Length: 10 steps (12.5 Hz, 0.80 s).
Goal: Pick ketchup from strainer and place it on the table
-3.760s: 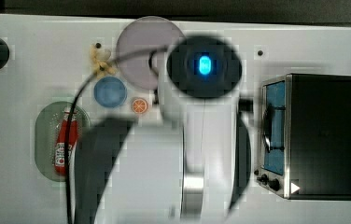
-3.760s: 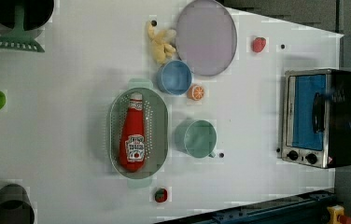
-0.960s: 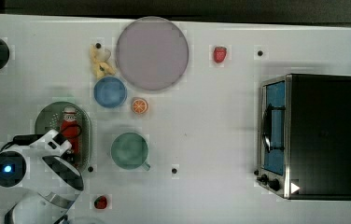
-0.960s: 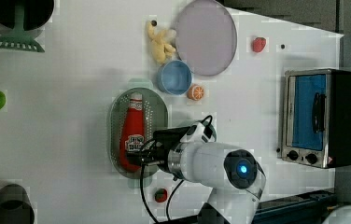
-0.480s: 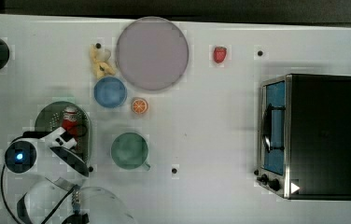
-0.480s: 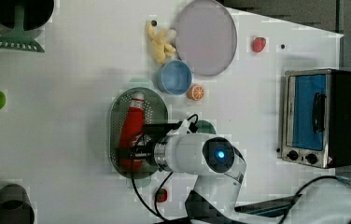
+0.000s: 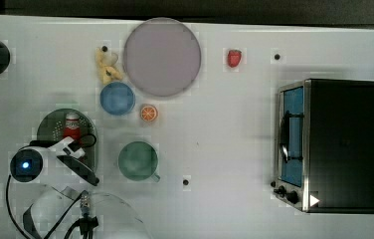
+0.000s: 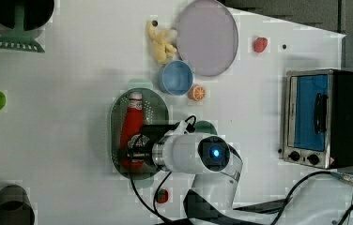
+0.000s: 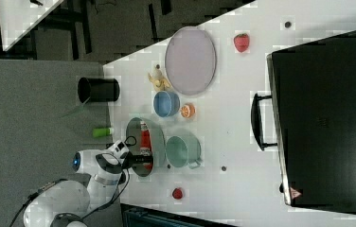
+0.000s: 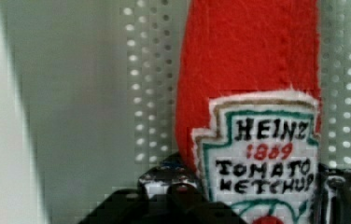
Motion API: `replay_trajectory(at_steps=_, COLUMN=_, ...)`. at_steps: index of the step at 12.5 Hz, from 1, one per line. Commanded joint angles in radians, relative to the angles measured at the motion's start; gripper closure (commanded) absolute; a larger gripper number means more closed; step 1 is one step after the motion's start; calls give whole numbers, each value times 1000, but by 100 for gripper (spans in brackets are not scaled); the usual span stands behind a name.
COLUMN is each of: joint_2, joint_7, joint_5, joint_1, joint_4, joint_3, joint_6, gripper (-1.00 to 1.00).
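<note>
right now the ketchup (image 8: pixel 131 135) lies flat in the pale green strainer (image 8: pixel 116 112), which sits on the white table (image 8: pixel 71 70) toward the left view's left, just beside the green cup (image 7: pixel 138 160). its long axis runs up and down in the left view, white cap toward the blue bowl (image 8: pixel 175 78), base toward the near edge. the gripper (image 8: pixel 134 153) is down over the label end, reaching in from the left view's right, across the bottle's length. in the wrist view a dark finger (image 10: pixel 176 193) stands on each side of the label (image 10: pixel 262 154), close against the body, but i cannot tell whether they have closed on it. judging by this, a straight lift comes next.
</note>
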Motion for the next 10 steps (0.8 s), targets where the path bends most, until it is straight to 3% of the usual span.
replay_trajectory(at_steps=1, joint_2=-80, joint_7=51, joint_5=-1, joint_1=7, joint_4=20, joint_3=14, joint_6=-14, gripper=-19)
replay_trajectory(at_steps=4, joint_2=-211, joint_7=51, joint_5=56, joint_1=-16, joint_4=19, joint_3=62, joint_6=-96, gripper=-19)
replay_trajectory(at_steps=10, joint_2=-435, joint_7=48, joint_5=420, joint_1=-65, joint_4=114, joint_3=118, joint_6=-342, gripper=-19)
